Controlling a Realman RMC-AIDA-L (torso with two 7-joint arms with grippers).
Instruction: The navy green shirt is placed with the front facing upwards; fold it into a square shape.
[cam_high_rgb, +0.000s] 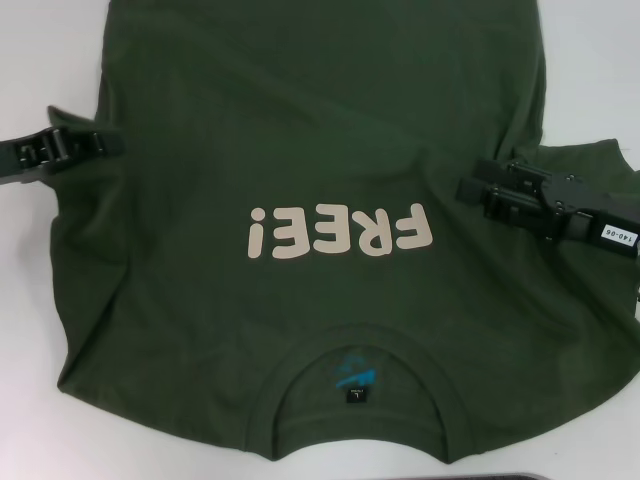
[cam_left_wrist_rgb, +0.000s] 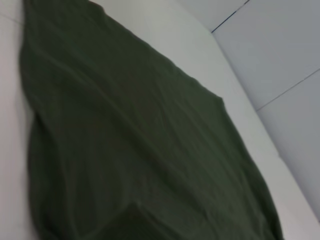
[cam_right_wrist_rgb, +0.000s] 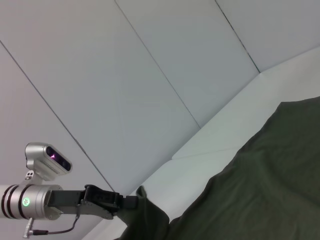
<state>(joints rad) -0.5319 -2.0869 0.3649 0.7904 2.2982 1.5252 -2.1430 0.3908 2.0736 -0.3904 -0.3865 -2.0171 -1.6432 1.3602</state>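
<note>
- Across the white counter (cam_high_rgb: 40, 60) lies the navy green shirt (cam_high_rgb: 300, 150), a large dark olive-green T-shirt of soft cloth, and it fills nearly all of the head view.
- Its front faces up. The cream block letters "FREE!" (cam_high_rgb: 338, 231) are on the chest, and from the head camera they read upside down.
- The round collar (cam_high_rgb: 357, 352) is at the near side, close to the robot. Inside it a small blue print (cam_high_rgb: 355, 374) shows, and a small black tag (cam_high_rgb: 357, 397) sits just below this print.
- The left claw (cam_high_rgb: 108, 143), black, is at the left border of the shirt, about at the height of the sleeve. Its fingers are pressed together on the cloth edge, and the cloth rises there in a small peak.
- The right wrist view shows this same left claw (cam_right_wrist_rgb: 131, 202) from far away, with a raised tip of green cloth pinched at its end.
- The right claw (cam_high_rgb: 468, 188), also black, is over the right part of the shirt, beside the letters. Its fingers are spread.
- Behind the right claw, the right sleeve (cam_high_rgb: 585, 165) lies with some folds.
- The left wrist view shows only the green cloth (cam_left_wrist_rgb: 140, 150), with long soft wrinkles, lying on the white counter (cam_left_wrist_rgb: 165, 30).
- The cloth has many shallow wrinkles near the two sides.
</note>
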